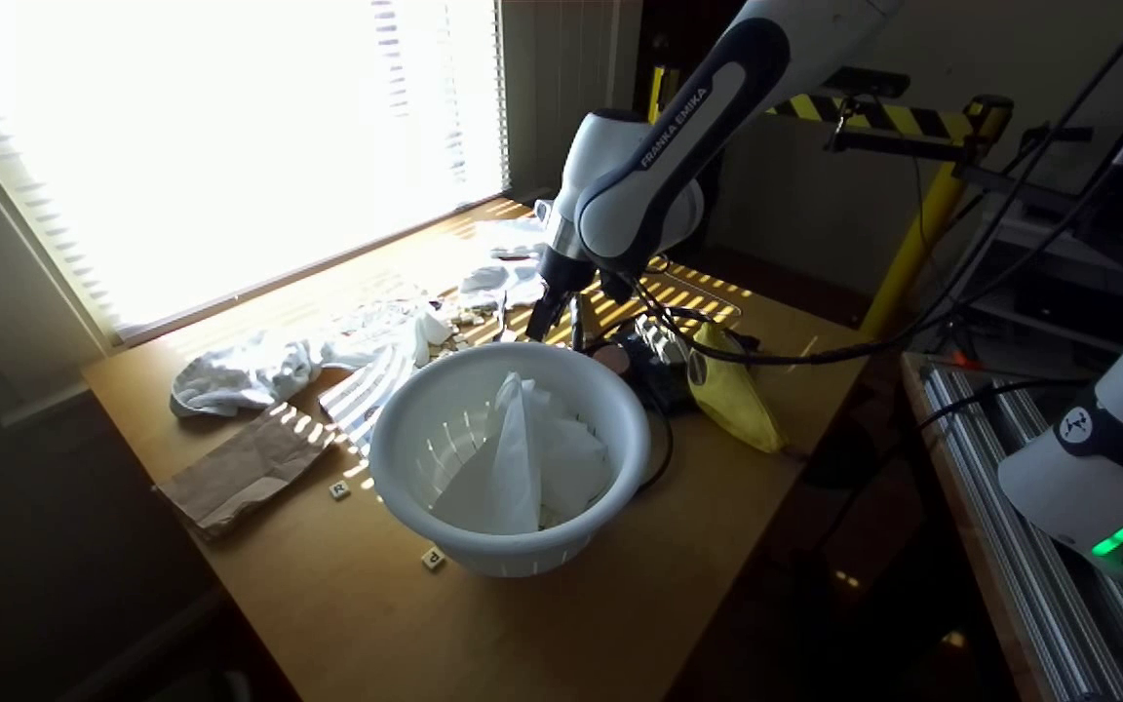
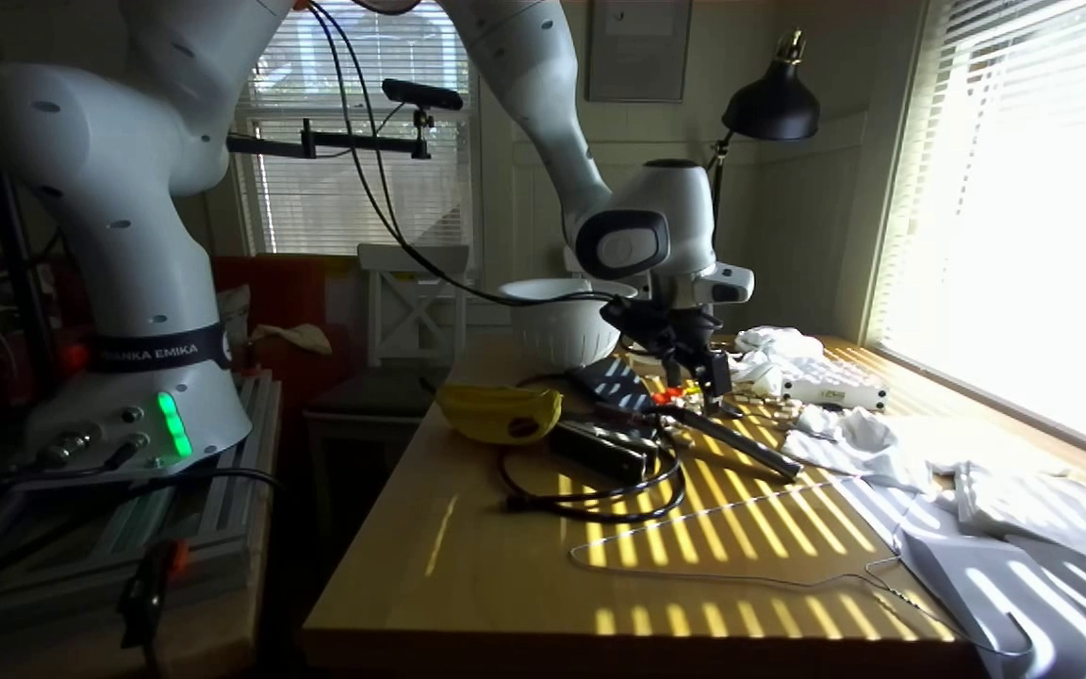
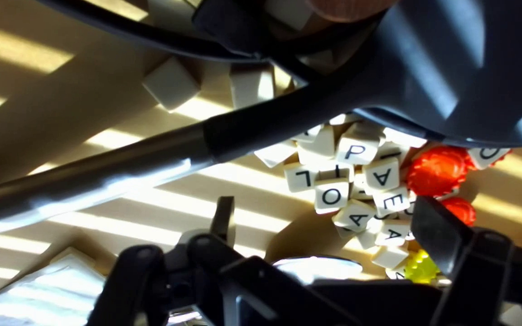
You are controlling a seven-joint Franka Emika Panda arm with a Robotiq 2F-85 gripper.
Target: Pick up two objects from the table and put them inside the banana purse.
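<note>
The yellow banana purse point(image 1: 732, 400) lies near the edge of the wooden table point(image 1: 581, 643) nearest the robot base. It also shows in an exterior view point(image 2: 496, 415); it is out of the wrist view. I cannot tell whether it is open. My gripper point(image 3: 325, 217) points down over the table, apart from the purse. Its fingers are spread with nothing between them. A pile of white letter tiles point(image 3: 356, 181) with red pieces point(image 3: 440, 171) and a yellow piece point(image 3: 421, 267) lies below, towards the right finger. A shiny oval object point(image 3: 317, 267) is partly hidden by the gripper.
A dark utensil point(image 3: 152, 154) with a long handle lies beside the tiles. A big pale bowl point(image 1: 391, 497) holds white cloth. Black cables point(image 2: 590, 514), a wire hanger point(image 2: 713, 571), white cloths point(image 1: 245, 375) and a paper bag point(image 1: 245, 473) lie about.
</note>
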